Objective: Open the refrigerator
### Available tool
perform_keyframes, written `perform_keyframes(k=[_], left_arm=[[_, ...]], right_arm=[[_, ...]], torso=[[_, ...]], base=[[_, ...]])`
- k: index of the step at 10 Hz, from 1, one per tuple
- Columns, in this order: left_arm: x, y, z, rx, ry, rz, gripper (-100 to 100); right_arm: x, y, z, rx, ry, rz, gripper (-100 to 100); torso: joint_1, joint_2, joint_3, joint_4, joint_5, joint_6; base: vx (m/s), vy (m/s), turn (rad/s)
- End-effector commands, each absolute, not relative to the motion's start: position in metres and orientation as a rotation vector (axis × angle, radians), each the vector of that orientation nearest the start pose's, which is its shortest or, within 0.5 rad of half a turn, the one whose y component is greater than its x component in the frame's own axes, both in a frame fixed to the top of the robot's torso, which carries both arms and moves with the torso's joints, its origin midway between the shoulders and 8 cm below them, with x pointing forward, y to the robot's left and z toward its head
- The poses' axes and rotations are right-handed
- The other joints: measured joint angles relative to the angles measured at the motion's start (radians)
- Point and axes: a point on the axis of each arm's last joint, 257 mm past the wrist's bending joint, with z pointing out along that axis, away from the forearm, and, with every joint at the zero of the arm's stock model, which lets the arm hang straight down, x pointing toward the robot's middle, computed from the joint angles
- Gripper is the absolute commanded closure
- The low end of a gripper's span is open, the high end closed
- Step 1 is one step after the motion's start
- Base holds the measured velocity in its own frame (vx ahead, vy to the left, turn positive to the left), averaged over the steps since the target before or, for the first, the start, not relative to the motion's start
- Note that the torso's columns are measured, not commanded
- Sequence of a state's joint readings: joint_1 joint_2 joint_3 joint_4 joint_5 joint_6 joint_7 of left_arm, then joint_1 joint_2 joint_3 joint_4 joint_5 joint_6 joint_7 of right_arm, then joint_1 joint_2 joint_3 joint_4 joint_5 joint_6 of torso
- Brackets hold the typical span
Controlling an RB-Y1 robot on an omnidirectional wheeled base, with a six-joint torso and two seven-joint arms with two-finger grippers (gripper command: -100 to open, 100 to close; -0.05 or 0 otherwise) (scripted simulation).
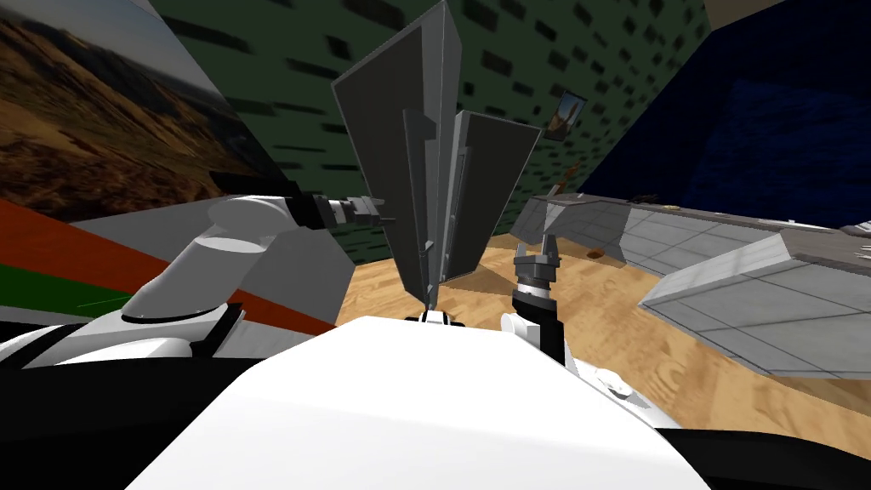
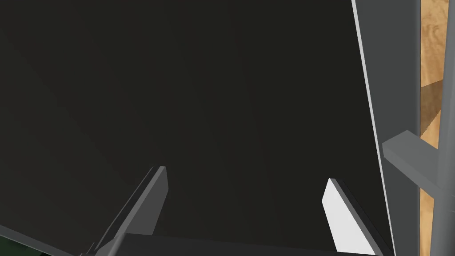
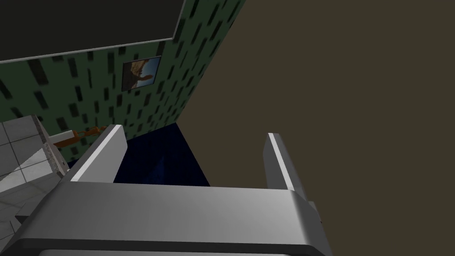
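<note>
The refrigerator (image 1: 400, 162) is a tall dark grey unit straight ahead, its panels meeting in a wedge with vertical handles (image 1: 418, 179) near the middle seam. I cannot tell whether a door stands ajar. My left gripper (image 1: 379, 210) reaches in from the left and points at the left panel, close to it. In the left wrist view the left gripper (image 2: 246, 195) is open before that flat dark panel (image 2: 200, 89), and a grey handle (image 2: 411, 155) stands just past the panel's edge beside one finger. My right gripper (image 1: 537, 248) is held upright right of the refrigerator, open and empty (image 3: 191, 155).
Grey tiled counters (image 1: 765, 281) run along the right side over a wooden floor (image 1: 595, 323). A green patterned wall (image 1: 595, 51) with a small picture (image 1: 565, 113) lies behind the refrigerator, and a blue wall (image 1: 782, 145) stands at the right.
</note>
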State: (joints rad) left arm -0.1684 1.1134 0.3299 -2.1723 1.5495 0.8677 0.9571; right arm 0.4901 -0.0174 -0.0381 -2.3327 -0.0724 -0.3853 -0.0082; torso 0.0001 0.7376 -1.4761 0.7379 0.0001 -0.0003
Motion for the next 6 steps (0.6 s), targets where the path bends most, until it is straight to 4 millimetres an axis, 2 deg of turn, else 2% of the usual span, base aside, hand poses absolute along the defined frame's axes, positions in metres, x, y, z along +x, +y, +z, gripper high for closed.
perform_keyframes(k=[1, 2, 3, 4, 6], left_arm=[[0.452, 0.246, 0.106, -2.067, 1.333, -2.049, -100], [0.452, 0.247, 0.107, -2.059, 1.343, -2.027, -100], [0.451, 0.252, 0.124, -2.046, 1.313, -2.042, -100], [0.451, 0.253, 0.125, -2.042, 1.318, -2.032, -100], [0.449, 0.261, 0.158, -2.010, 1.271, -2.058, -100]], right_arm=[[0.350, -0.297, 0.030, 0.730, 0.614, 1.313, 0], [0.350, -0.297, 0.030, 0.730, 0.614, 1.313, 0], [0.350, -0.297, 0.030, 0.730, 0.614, 1.313, 0], [0.350, -0.297, 0.030, 0.730, 0.614, 1.313, 0], [0.350, -0.297, 0.030, 0.730, 0.614, 1.313, 0]], torso=[[-0.001, 0.000, 0.000, 0.000, 0.000, 0.001], [-0.002, 0.000, 0.000, 0.000, -0.001, 0.001], [0.000, 0.000, 0.000, 0.000, 0.000, 0.000], [0.000, 0.000, 0.000, 0.000, 0.000, 0.001], [0.000, 0.000, 0.000, 0.000, 0.000, 0.001]], base=[[-0.007, -0.057, -0.194], [-0.001, -0.046, -0.081], [0.003, -0.050, -0.153], [0.001, -0.038, -0.063], [0.004, -0.057, -0.174]])
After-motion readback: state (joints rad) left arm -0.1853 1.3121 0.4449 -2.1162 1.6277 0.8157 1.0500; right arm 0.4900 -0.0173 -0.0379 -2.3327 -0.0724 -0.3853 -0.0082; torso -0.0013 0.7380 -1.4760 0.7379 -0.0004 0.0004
